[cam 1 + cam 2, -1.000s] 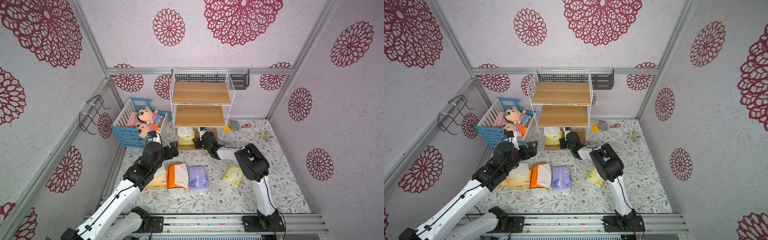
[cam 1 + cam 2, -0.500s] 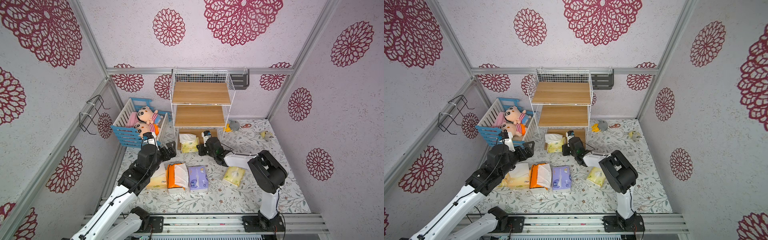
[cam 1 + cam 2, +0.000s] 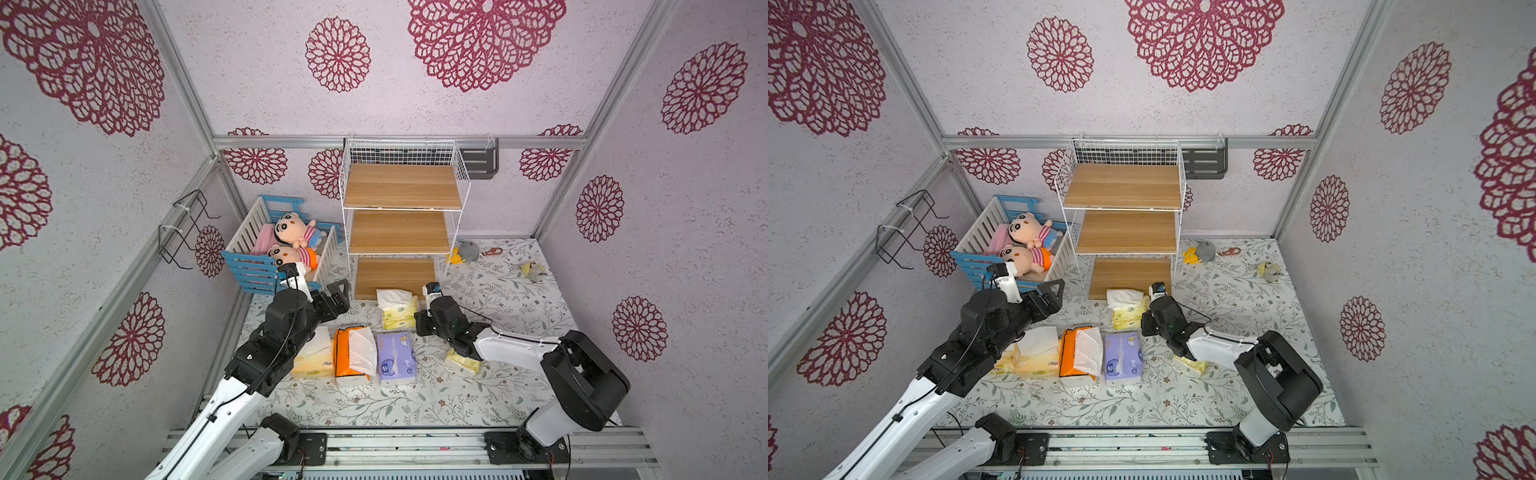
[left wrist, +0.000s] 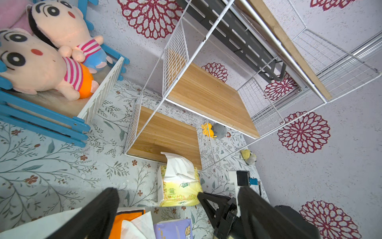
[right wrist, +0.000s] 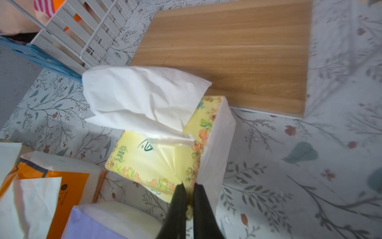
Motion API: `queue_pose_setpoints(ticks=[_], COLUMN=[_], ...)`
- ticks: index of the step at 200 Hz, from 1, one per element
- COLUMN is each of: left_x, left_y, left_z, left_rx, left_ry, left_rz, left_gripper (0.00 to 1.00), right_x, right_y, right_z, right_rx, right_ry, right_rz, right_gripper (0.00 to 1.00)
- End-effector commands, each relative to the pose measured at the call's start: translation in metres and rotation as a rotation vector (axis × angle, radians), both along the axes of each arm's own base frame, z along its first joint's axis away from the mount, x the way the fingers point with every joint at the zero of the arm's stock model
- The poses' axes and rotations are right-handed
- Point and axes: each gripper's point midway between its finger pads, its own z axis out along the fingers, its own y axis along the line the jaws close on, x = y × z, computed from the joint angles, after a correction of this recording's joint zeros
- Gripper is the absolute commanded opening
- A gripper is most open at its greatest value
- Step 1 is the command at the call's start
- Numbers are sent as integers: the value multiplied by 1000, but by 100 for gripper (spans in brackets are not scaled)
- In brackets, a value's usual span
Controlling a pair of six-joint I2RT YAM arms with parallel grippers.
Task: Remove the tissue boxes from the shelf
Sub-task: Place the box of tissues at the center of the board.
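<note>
- Just below the shelf [image 3: 399,232], lower centre in a top view, the pale yellow tissue pack [image 3: 397,313] sits off the bare boards, on the worktop [image 3: 498,299].
- Its wrapper corner is pinched in the right end effector [image 5: 187,198]; the left end effector [image 3: 340,296] gapes, empty.
- It looks light and squashy under slick film; I'd grip across the body.
- Flat floral-print worktop; medallion-patterned walls stand close around.

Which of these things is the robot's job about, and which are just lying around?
Job: shelf, yellow pack in the right gripper, second yellow pack, orange pack, lavender pack, peach pack.
Lying about: crib, dolls, grey toy, yellow toy.
</note>
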Motion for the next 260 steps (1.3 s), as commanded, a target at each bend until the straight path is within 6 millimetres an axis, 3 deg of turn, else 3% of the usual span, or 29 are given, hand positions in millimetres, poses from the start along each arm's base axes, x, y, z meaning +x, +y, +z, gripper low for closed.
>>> queue_pose_setpoints(ticks=[1,23,84,142,194,220,225,234,238,260], left_x=[-4,-3,0,4,3,1,0,-1,-1,-3], left_y=[-4,-6,-9,-10,-6,0,1,3,4,8], left_z=[9,14,20,27,33,40,42,44,44,44], left_rx=[-22,-29,-6,8,37,62,65,72,74,90], left_ry=[-9,-16,-27,-38,-45,-55,-58,-62,-62,-66], left_rz=[-18,-22,-15,-10,-2,15,19,25,25,35], left_gripper=[97,97,97,97,97,97,97,97,97,97], right_x=[-2,-14,-47,-66,-82,-86,-87,-87,-87,-83], right_y=[-29,-46,-57,-80,-88,-78,-76,-73,-72,-67], right_z=[13,11,7,-2,-5,-6,-7,-7,-6,3], right_rx=[-62,-80,25,-59,-24,-1,3,7,9,28], right_ry=[-33,-20,31,69,77,93,96,99,99,75], right_rz=[-99,-133,-150,-172,-177,-118,-103,-89,-85,-72], right_gripper=[0,0,0,0,0,0,10,39,48,66])
